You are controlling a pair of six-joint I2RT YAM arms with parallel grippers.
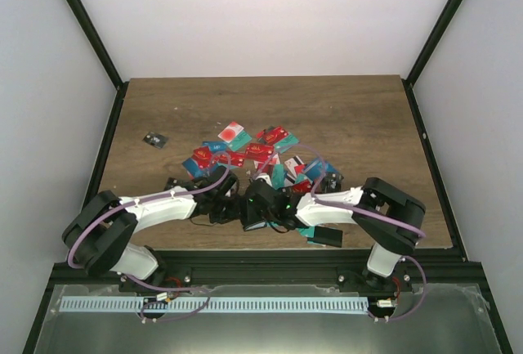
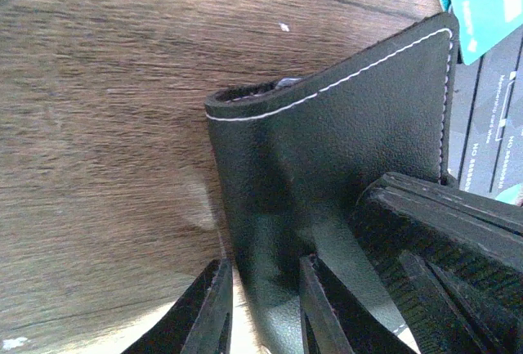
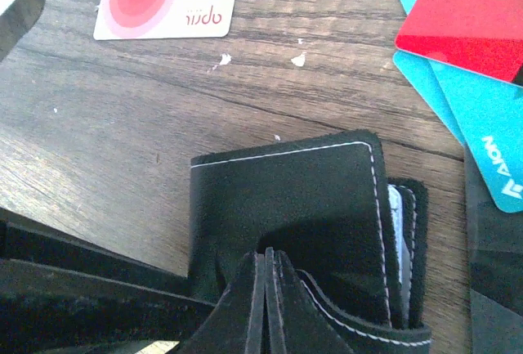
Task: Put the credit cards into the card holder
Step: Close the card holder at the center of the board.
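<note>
- Well to the left of the left gripper, alone on the table: small black item, too small to identify.
- Left gripper: stands narrowly parted at the holder, not yet clamping it. Fold edge by the left finger, stitched cover reaching ahead and to the right of the tips.
- Holder: sits between the two grippers, close in front of both. Shows pale inner pockets along its right edge in the right wrist view.
- Right gripper: closes fully, fingertips pressed together, and touches the holder's near edge. Cannot tell whether any flap is pinched between them.
- Ahead and left of the right gripper: white-pink card, flat on the table, apart from the holder.
- Ahead of both grippers: cards in a loose overlapping heap, mostly red and teal.
- Ahead and right of the right gripper: red card overlapping teal cards.
- To the right of the right gripper and nearer its base: black case, by the table's near edge.
</note>
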